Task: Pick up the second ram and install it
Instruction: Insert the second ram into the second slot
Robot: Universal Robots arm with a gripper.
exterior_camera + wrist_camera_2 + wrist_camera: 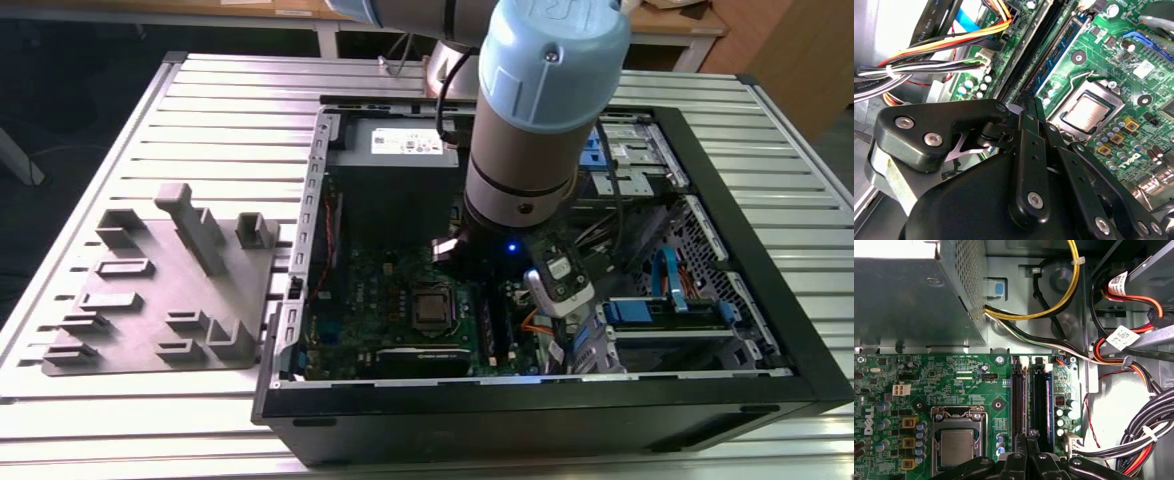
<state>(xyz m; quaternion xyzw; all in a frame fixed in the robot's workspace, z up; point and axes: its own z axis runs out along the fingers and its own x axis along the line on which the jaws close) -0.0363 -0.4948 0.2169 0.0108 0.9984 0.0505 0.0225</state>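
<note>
Fingers pinch shut on the ram, held edge-down and lengthwise just over the slots beside the CPU socket, lined up for seating.

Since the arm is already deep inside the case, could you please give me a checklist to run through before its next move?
1. End effector above the black slots: ok.
2. End effector holding a stick: cannot tell.
3. Blue-green memory stick seated upright in a slot near the processor socket: ok.
4. Cable bundle lying apart from the slots: ok.
5. Exact alignment with one slot: cannot tell.
</note>
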